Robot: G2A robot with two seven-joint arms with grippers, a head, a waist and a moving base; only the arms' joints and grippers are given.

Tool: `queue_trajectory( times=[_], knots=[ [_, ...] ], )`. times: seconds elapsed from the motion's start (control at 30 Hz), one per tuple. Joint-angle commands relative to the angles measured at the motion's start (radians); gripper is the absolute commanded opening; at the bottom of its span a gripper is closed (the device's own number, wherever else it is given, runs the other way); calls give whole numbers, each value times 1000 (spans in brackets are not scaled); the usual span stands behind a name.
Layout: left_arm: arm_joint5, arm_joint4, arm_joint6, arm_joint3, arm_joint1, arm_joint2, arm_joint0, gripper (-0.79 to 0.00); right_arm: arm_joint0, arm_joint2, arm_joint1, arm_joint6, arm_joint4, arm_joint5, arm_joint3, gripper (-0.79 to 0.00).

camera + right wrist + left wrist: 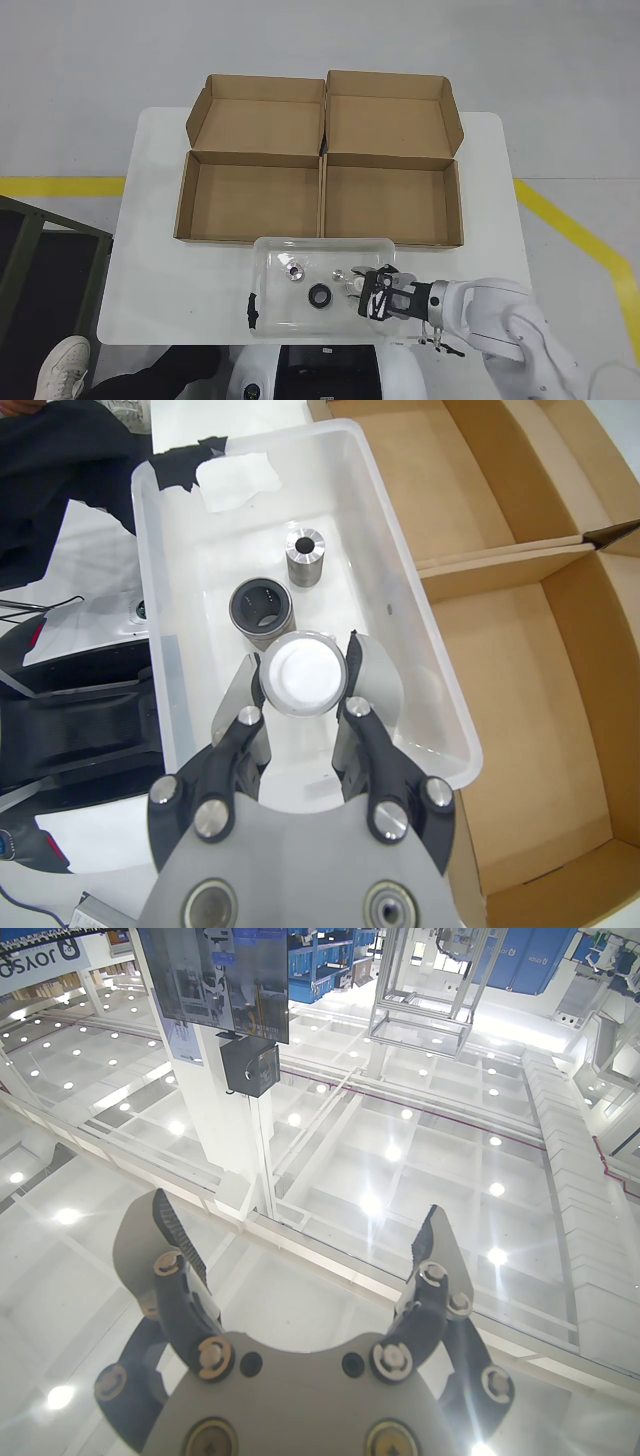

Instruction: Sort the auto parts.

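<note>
Right gripper (303,660) clenched round white-faced part (305,675), axis upright, within clear bin (400,550). Just ahead: black bearing (261,607), then steel cylinder (305,557). Cardboard boxes (385,205) wait past bin's far rim, right-hand box nearest. Left gripper (296,1208) released, pointing ceilingward.

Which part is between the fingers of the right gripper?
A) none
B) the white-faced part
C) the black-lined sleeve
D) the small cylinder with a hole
B: the right gripper has its fingers against both sides of the white-faced part; the black-lined sleeve and the cylinder stand free in the clear bin.
</note>
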Motion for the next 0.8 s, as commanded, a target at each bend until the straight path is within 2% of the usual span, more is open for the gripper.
queue_trajectory(
  times=[0.0, 0.17, 0.33, 0.47, 0.77],
  knots=[
    [0, 0, 0, 0, 0, 0, 0, 0, 2, 8, 3, 3, 0, 2, -19, -785],
    [0, 0, 0, 0, 0, 0, 0, 0, 12, 35, 9, -24, 42, 14, -51, -785],
    [0, 0, 0, 0, 0, 0, 0, 0, 41, 67, 7, -141, 160, 86, -20, -785],
    [0, 0, 0, 0, 0, 0, 0, 0, 74, 59, 5, -202, 268, 100, 29, -785],
    [0, 0, 0, 0, 0, 0, 0, 0, 191, -12, -2, -255, 425, 119, 113, -785]
  ],
)
